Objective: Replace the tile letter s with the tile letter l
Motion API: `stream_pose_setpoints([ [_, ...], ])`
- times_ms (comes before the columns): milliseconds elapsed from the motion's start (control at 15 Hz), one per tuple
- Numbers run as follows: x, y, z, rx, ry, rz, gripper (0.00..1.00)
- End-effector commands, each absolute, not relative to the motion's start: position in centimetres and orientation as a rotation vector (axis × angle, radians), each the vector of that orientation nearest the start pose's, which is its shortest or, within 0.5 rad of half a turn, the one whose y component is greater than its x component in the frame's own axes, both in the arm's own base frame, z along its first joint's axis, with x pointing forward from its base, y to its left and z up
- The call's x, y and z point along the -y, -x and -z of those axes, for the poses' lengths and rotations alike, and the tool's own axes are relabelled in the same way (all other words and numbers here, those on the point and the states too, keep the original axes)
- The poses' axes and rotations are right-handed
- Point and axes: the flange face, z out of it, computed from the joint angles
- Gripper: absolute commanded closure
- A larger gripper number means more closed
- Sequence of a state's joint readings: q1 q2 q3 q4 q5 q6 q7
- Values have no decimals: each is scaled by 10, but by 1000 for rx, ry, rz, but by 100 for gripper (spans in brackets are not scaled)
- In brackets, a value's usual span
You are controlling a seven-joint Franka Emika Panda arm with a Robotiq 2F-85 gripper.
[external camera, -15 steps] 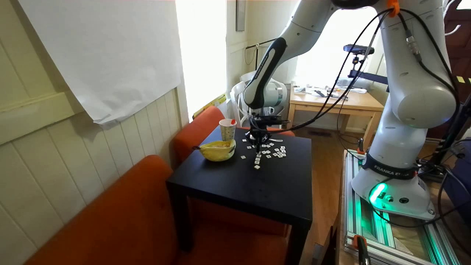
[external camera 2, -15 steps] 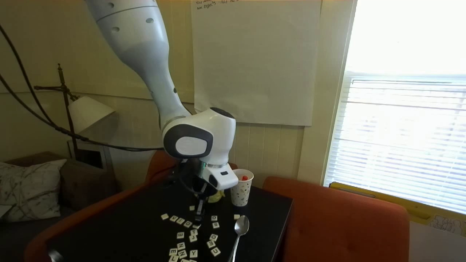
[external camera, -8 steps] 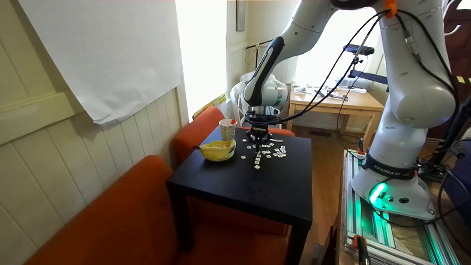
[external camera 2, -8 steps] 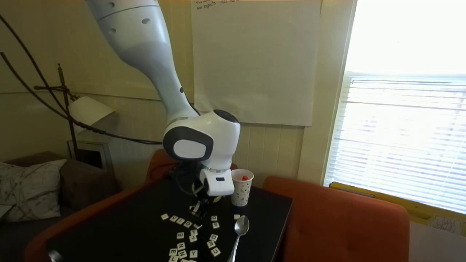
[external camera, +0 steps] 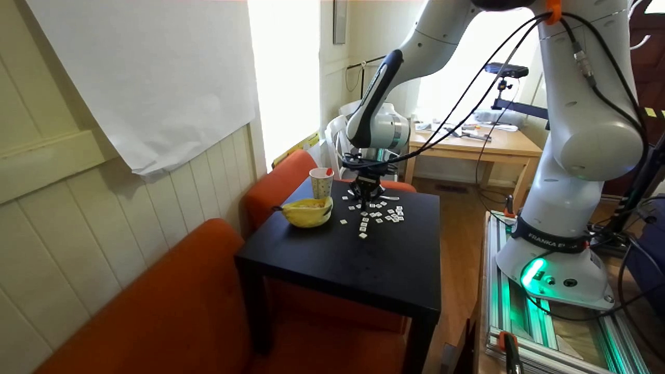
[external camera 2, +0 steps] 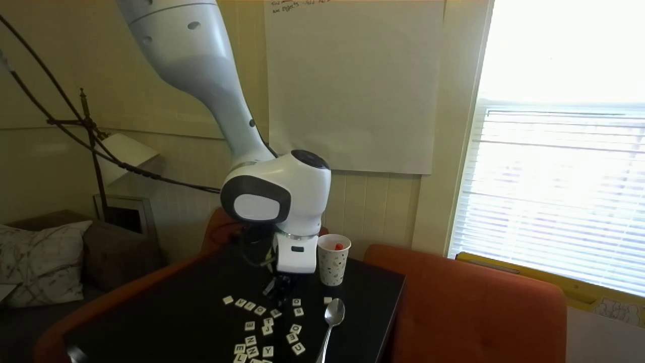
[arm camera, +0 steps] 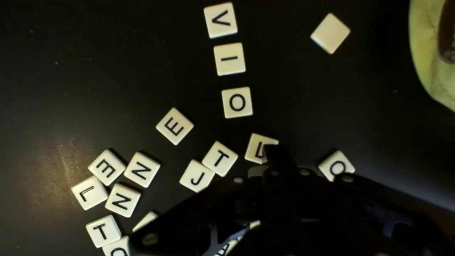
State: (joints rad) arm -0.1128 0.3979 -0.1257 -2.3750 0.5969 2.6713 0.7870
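Pointing down, my closed gripper (arm camera: 272,151) hides 1 side of the cream L tile (arm camera: 254,147), so its black letter shows only in part; I cannot tell whether I touch it. The tile lies skewed on the dark table (arm camera: 160,57), just beside the O tile (arm camera: 237,102). More tiles (arm camera: 145,219) are partly hidden under me. Farther off, a seeming S tile (external camera 2: 299,312) is hard to read; a yellow bowl (arm camera: 422,46) is cut off.
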Motion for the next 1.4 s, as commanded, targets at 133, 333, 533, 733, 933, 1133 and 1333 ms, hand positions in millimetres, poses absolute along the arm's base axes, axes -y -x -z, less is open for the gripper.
stream_pose_setpoints([
  [133, 124, -432, -196, -2091, 2094, -94, 100],
  [333, 114, -425, -213, -1896, 2357, -77, 100],
  [533, 110, -428, -236, -1712, 2572, -27, 100],
  [733, 107, -439, -263, -1502, 2757, 24, 100],
  [933, 97, -453, -283, -1276, 2878, 54, 100],
  [1133, 83, -466, -288, -1031, 2957, 76, 100],
  [1333, 78, -476, -286, -773, 3027, 106, 100],
])
